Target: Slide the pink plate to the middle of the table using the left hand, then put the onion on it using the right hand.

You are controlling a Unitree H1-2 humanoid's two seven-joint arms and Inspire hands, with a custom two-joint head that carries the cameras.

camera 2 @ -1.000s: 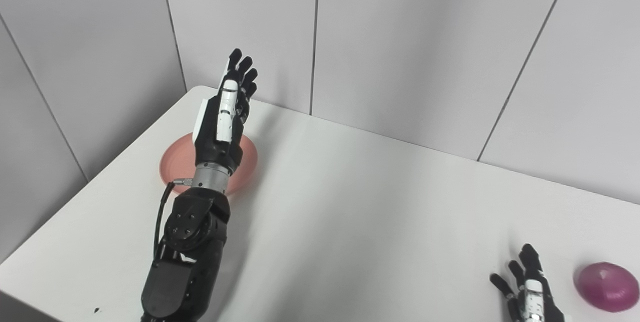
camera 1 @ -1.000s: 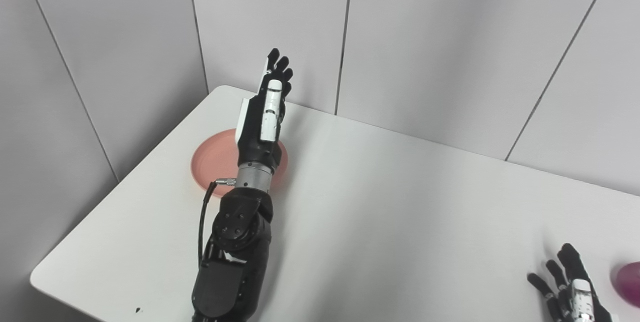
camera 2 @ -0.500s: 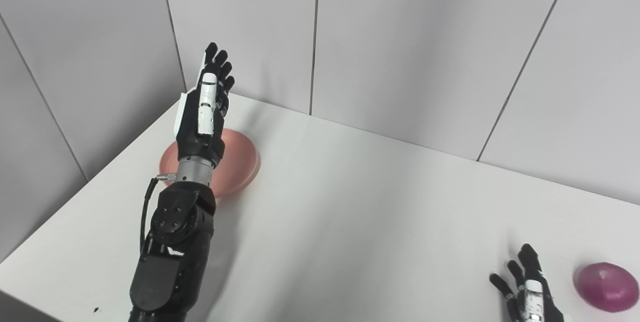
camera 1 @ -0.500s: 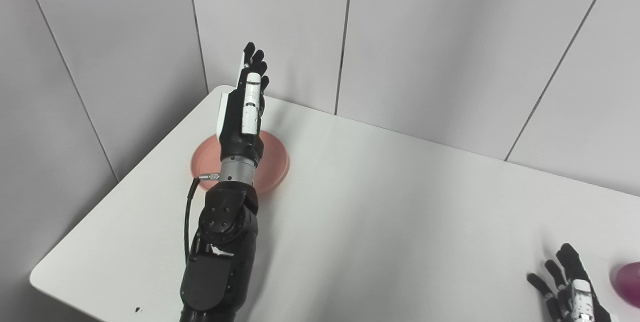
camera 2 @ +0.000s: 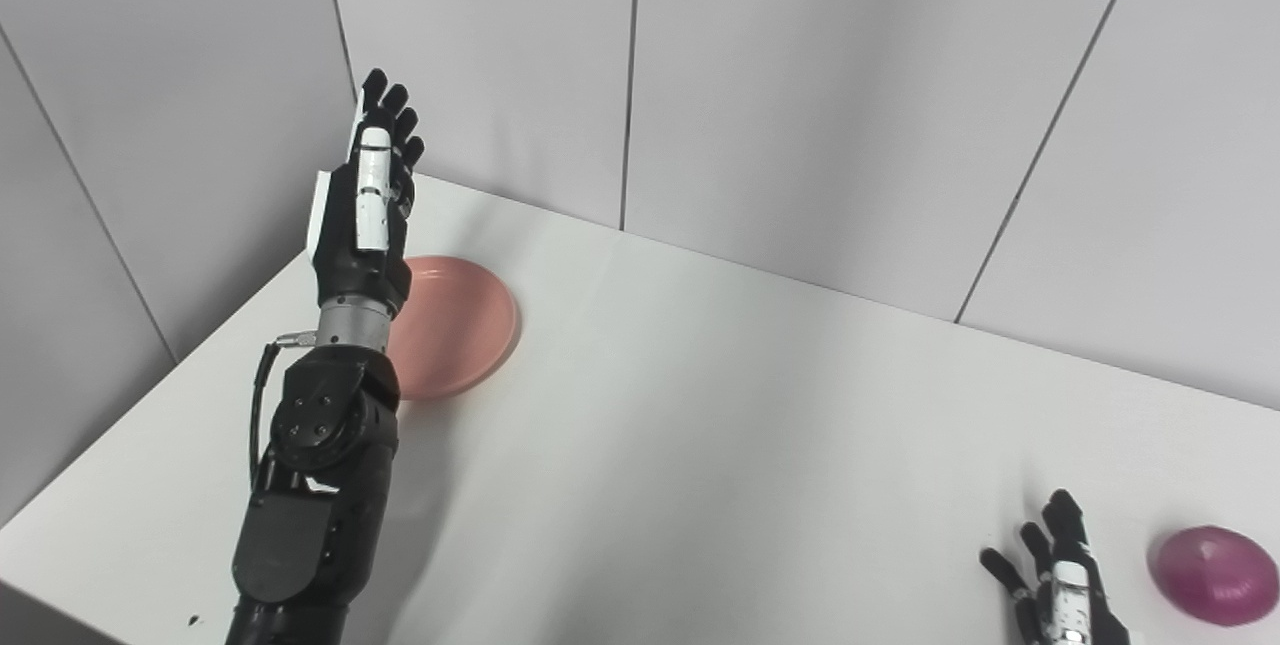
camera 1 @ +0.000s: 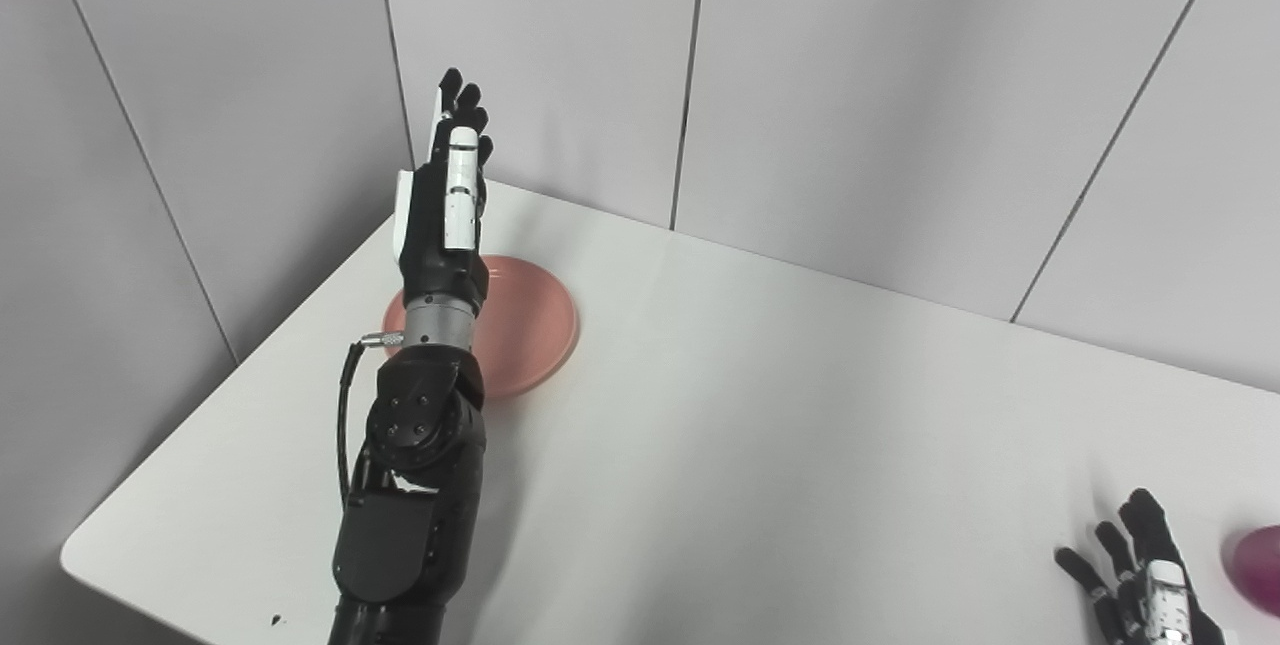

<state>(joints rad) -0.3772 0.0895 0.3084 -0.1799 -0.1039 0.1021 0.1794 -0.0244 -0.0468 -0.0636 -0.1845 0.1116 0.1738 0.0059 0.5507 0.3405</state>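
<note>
The left hand (camera 1: 445,200) has swung leftward across the pink plate (camera 1: 530,325) over the past second, its straightened fingers (camera 1: 458,105) held together, empty, pointing toward the table's (camera 1: 780,425) far left corner; the plate now shows to their right. The right hand (camera 2: 1060,585) rests with fingers spread, the purple onion (camera 2: 1212,574) just right of them.

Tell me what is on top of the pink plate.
Nothing lies on the visible part of the pink plate. The left hand and its arm cover the plate's left edge, so that part is hidden.
</note>
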